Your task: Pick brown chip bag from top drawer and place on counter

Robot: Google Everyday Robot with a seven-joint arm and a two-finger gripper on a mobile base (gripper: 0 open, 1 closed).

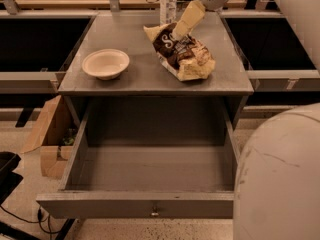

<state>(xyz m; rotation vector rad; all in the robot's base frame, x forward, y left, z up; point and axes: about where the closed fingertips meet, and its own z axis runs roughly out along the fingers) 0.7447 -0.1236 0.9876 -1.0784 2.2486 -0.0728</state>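
Note:
The brown chip bag lies flat on the grey counter, right of centre, with pale yellow ends and white lettering. My gripper hangs just above the bag's far end, reaching in from the upper right. One pale finger shows and slants down to the bag's top edge. The gripper looks open and the bag rests on the counter by its own weight. The top drawer is pulled fully out below the counter and is empty, with a small knob on its front panel.
A pale shallow bowl sits on the counter's left side. A clear water bottle stands at the counter's back edge, just behind the bag. A cardboard box stands on the floor left of the drawer. My white arm fills the lower right.

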